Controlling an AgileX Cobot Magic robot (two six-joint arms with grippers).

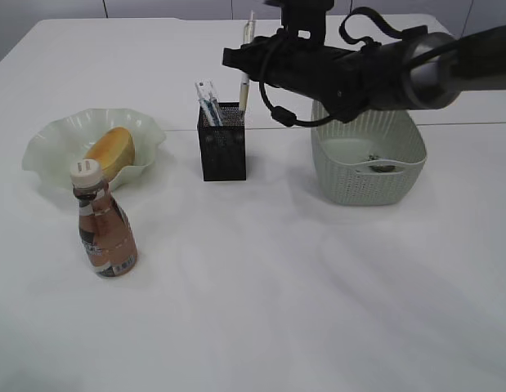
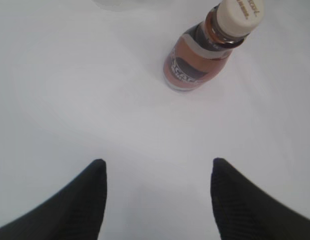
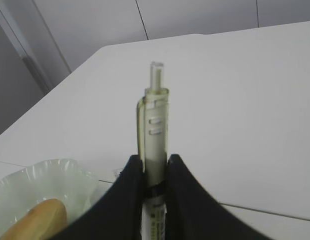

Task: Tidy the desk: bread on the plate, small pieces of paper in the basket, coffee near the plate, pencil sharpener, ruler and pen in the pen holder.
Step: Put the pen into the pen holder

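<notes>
My right gripper point(image 1: 243, 59) reaches in from the right and is shut on an upright pale pen point(image 1: 245, 77), whose lower end is at the back right rim of the black mesh pen holder point(image 1: 222, 151). In the right wrist view the pen point(image 3: 156, 115) stands clamped between the fingers of the right gripper point(image 3: 155, 160). A clear, blue-marked ruler point(image 1: 208, 102) sticks out of the holder. Bread point(image 1: 112, 151) lies on the pale green plate point(image 1: 48, 139). The coffee bottle point(image 1: 105, 224) stands in front of the plate. My left gripper point(image 2: 157, 167) hangs open and empty short of the coffee point(image 2: 205, 55). The pencil sharpener is hidden.
A pale green basket point(image 1: 367, 184) stands right of the pen holder, under my right arm, with small pieces of paper point(image 1: 382, 167) in it. The plate point(image 3: 39, 180) and bread point(image 3: 39, 217) also show low left in the right wrist view. A white tabletop point(image 1: 277, 302) spreads to the front.
</notes>
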